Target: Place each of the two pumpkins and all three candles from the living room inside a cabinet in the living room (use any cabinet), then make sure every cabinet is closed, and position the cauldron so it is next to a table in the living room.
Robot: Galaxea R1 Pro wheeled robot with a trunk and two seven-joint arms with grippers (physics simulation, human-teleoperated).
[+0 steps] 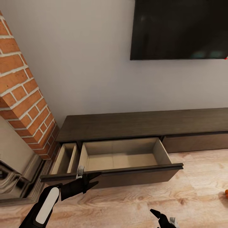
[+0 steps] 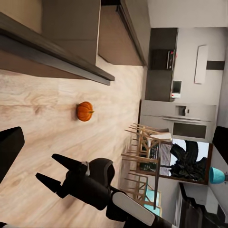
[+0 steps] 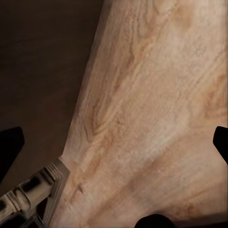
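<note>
Main risk: drawer (image 1: 123, 156) of the cabinet (image 1: 142, 125) pulled wide open and bare inside, front panel jutting out over the floor (image 1: 196, 183) right in the path of base and arms. Bumping that front on a turn could shove the drawer askew or half shut before anything goes in. Second risk: narrow side compartment (image 1: 65, 158) also open next to the brick column (image 1: 22, 95), so two fronts to shut later; easy to miss one.

Pumpkin (image 2: 84, 111) on the wood floor in the left wrist view, near the drawer front, upright-ish, stem sideways. Orange speck at the right edge of the head view (image 1: 226, 192), probably the same pumpkin, too little visible to be sure. Round ribbed body likely to roll if nudged off-centre by one finger rather than pinched. No candles or cauldron to report.

Left gripper (image 1: 86, 181) low, touching or just short of the drawer front near its left end, forearm angled up from bottom left, fingers spread wide, holding nothing. From the head view alone, cannot tell contact with the panel.

Right gripper (image 1: 162, 216) at the bottom edge, low over bare floor, well apart from the drawer; fingers spread wide in the left wrist view (image 2: 54, 171), nothing between them. Right wrist view: floor, a dark panel and the fireplace's moulded base at lower left.
</note>
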